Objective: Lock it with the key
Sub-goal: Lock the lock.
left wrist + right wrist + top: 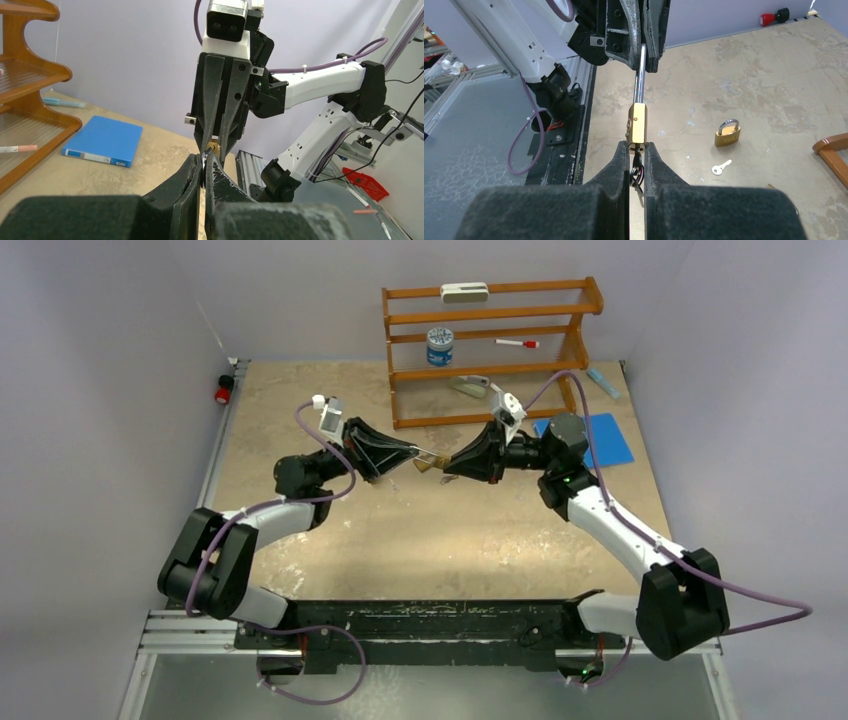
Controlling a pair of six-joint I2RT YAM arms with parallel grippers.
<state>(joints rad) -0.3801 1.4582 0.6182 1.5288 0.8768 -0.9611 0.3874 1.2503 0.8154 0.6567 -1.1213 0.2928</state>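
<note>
A brass padlock (638, 124) is held in the air between my two grippers, above the table's middle (428, 461). Its silver shackle (641, 75) points toward my left gripper (205, 158), which is shut on the shackle. My right gripper (637, 146) is shut on the key (637, 150) at the bottom of the padlock body; a dark key ring with more keys hangs between its fingers. In the top view the left gripper (413, 453) and right gripper (447, 464) face each other tip to tip. The keyhole is hidden.
A second brass padlock (727, 133) and a loose silver key (721, 167) lie on the table below. A wooden rack (490, 350) stands at the back. A blue folder (598, 438) lies at the right, and a red-and-black flashlight lies at the far left.
</note>
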